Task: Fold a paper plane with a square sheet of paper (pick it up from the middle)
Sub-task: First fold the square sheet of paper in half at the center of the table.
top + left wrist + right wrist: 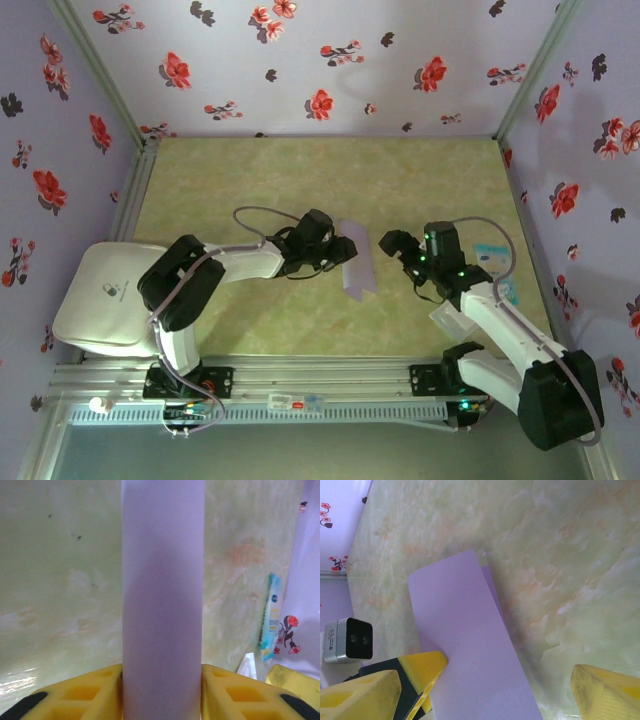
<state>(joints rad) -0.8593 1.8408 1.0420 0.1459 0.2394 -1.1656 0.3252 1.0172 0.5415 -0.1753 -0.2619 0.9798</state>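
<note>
With the left gripper (322, 252) pinching the folded square sheet of paper (356, 270), the open right gripper (396, 244) would best take its free right edge squarely.

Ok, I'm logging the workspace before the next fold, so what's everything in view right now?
sheet of paper: one, pale lavender, folded to a narrow strip, mid-table
packet: one, light blue, right side of the table near the wall
plastic square: one, whitish translucent, beside the right arm
rounded box: one, white, left table edge
table: one, green marbled
walls: three, lavender with red flowers, around the table
left gripper: one, black and yellow, shut on the sheet of paper
right gripper: one, black and yellow, open, just right of the strip
</note>
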